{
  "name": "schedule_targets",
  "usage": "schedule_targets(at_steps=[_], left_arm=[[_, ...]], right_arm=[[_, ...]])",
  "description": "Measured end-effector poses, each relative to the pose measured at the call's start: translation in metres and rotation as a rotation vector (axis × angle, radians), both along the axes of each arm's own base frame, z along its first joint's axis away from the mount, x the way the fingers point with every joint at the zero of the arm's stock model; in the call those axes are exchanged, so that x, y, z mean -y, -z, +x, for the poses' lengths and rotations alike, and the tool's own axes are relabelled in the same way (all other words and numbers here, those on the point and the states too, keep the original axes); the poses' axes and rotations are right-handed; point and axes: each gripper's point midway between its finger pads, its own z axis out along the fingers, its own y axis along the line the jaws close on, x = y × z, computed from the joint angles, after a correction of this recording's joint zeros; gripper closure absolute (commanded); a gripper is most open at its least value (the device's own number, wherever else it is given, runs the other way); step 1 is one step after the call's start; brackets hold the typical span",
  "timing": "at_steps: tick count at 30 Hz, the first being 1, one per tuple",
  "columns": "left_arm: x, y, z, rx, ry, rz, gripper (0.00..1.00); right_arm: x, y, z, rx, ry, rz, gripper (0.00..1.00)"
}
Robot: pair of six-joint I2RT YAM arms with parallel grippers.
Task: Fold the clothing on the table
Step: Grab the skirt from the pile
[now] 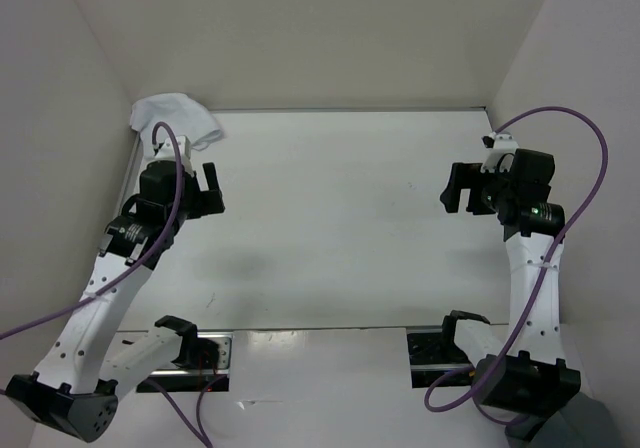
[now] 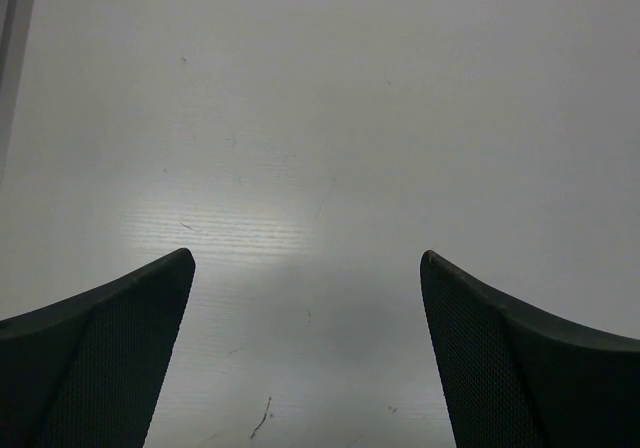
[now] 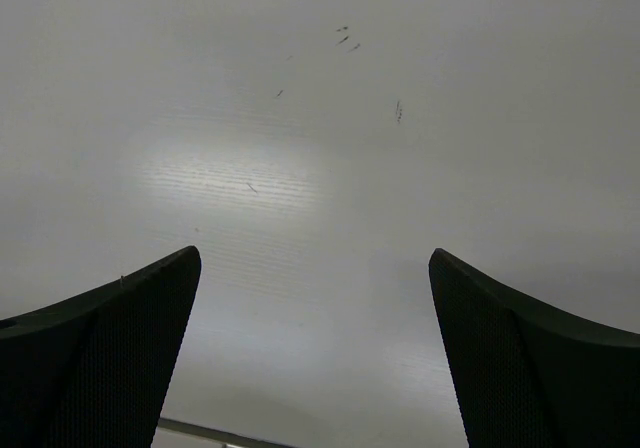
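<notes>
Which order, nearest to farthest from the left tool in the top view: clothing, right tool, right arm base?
1. clothing: far left corner, just beyond the left tool.
2. right tool: straight across, right side.
3. right arm base: near right corner, diagonally opposite.

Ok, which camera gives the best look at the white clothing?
The top external view: the clothing lies bunched in the far left corner of the table, in plain sight. The left wrist and right wrist views show only bare tabletop between their own jaws, no clothing.
</notes>
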Motion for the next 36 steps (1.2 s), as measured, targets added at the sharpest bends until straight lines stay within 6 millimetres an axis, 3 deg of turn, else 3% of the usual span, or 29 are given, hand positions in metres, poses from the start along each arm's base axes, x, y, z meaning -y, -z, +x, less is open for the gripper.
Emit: schedule_targets(at_steps=[15, 21, 25, 28, 31, 36], left_arm=[[-0.013, 0.002, 0.0, 0.013, -0.108, 0.023, 0.0], [-0.034, -0.002, 0.005, 0.031, -0.211, 0.105, 0.0], [-0.053, -0.015, 0.042, -0.001, -0.303, 0.185, 0.0], [-0.06, -0.023, 0.097, -0.016, -0.371, 0.225, 0.0], [-0.054, -0.005, 0.138, -0.073, -0.362, 0.27, 0.0], [-0.05, 0.021, 0.172, -0.139, -0.354, 0.324, 0.0]], right_arm=[[0.004, 0.004, 0.004, -0.014, 0.025, 0.0, 0.0], [0.002, 0.017, 0.004, -0.035, 0.023, 0.016, 0.0], [-0.001, 0.017, 0.004, -0.032, 0.005, 0.028, 0.0], [-0.005, 0.013, 0.003, -0.013, -0.02, 0.033, 0.0], [-0.009, 0.007, -0.001, 0.02, -0.034, 0.032, 0.0], [-0.013, -0.005, -0.007, 0.071, -0.048, 0.027, 0.0]])
